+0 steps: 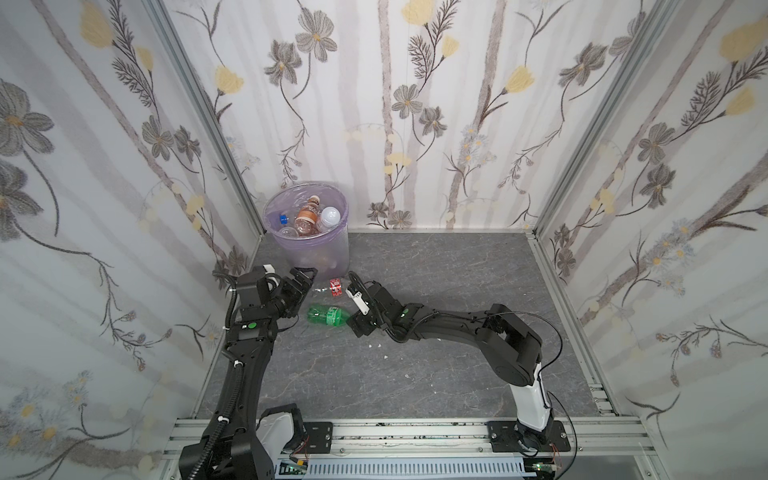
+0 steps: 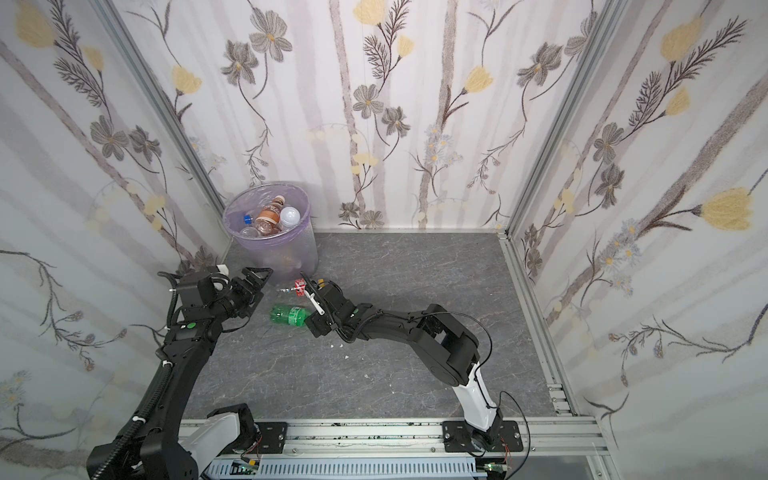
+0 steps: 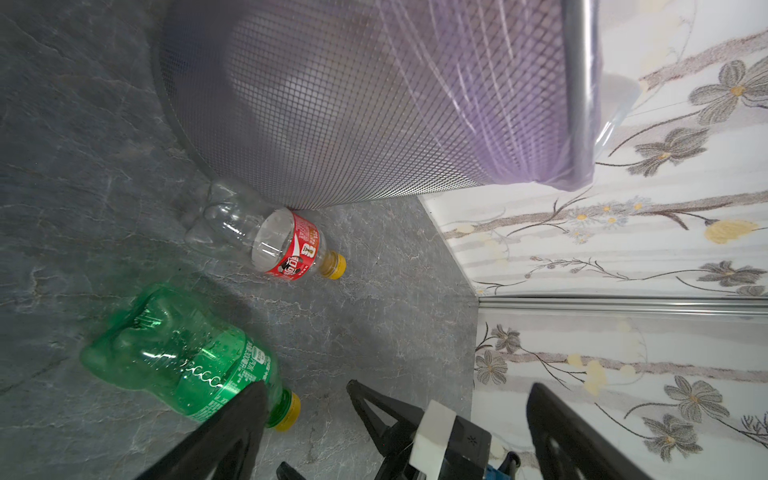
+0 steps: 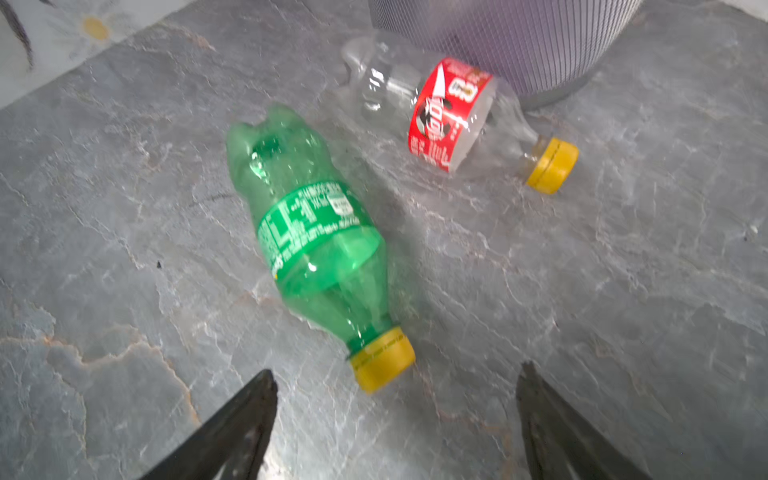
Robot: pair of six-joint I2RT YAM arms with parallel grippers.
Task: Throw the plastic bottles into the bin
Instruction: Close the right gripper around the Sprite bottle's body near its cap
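Though one bin (image 1: 332, 253) holds several, two bottles (image 4: 307, 232) (image 4: 451, 114) lie outside.

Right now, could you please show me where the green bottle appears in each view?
In a top view: the green bottle lies in front of the mesh bin.
In a top view: it lies there too.
Left wrist: it lies beside the red-labelled bottle.
Right wrist: it does likewise.
Shared landmark: the mesh bin.

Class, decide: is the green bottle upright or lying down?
Lying down. The green bottle rests lengthwise on the floor, its side against it.
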